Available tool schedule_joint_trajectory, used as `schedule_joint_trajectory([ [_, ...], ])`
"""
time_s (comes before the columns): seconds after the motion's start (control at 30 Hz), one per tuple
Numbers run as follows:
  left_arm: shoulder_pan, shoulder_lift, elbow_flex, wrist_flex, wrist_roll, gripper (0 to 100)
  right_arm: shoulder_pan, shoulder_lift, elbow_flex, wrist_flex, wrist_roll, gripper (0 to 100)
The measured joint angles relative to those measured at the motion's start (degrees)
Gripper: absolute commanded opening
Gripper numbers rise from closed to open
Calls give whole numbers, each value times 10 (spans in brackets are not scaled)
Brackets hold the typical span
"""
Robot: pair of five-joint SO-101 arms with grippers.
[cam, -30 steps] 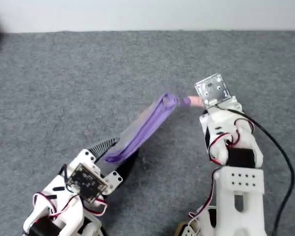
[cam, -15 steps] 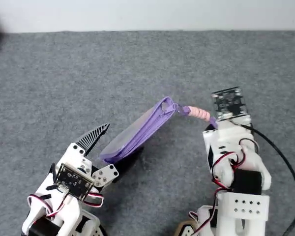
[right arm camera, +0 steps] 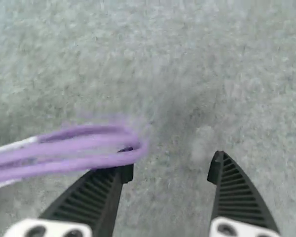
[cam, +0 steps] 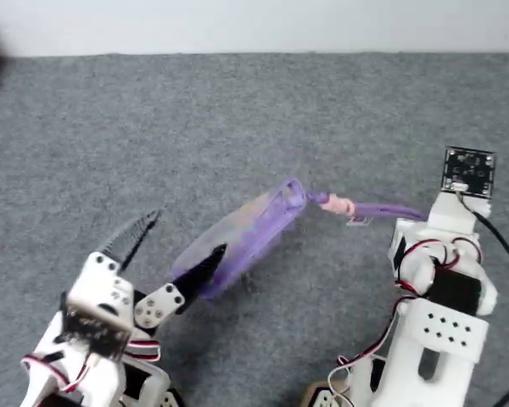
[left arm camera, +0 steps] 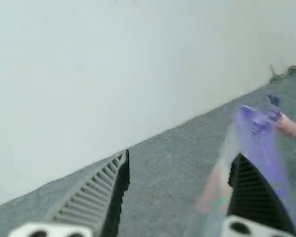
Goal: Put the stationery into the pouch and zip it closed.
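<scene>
Roughly at the middle of the grey carpet-like worktop (cam: 110, 127) sits a translucent purple zip pouch (cam: 246, 233). It is slanted, with one end toward the near edge and the zip end toward the far edge, and its outline is blurred. From the zip end a pink beaded pull (cam: 335, 203) and a thin purple cord loop (cam: 386, 210) run toward the right arm. The left gripper (cam: 189, 233) is spread wide. One black ribbed finger (cam: 199, 267) overlaps the pouch's near end, though contact cannot be told, and the other is out toward the left edge. The right gripper (right arm camera: 171, 165) is also parted wide above the worktop, with the cord lying across one fingertip, not pinched.
</scene>
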Motion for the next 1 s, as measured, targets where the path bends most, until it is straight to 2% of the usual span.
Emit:
schedule_joint_trajectory([
  [0.27,-53,0,-16,21,0,312,0,0,-105,129,-55,252],
  [0.57,-149,-1,35,21,13,308,0,0,-181,222,-63,252],
  [0.67,-178,0,51,21,39,222,0,-4,-209,261,-64,224],
  [0.83,-191,0,54,21,62,6,0,-78,-215,302,-64,15],
  [1.0,-191,0,61,21,65,12,-1,-153,-206,301,-64,35],
])
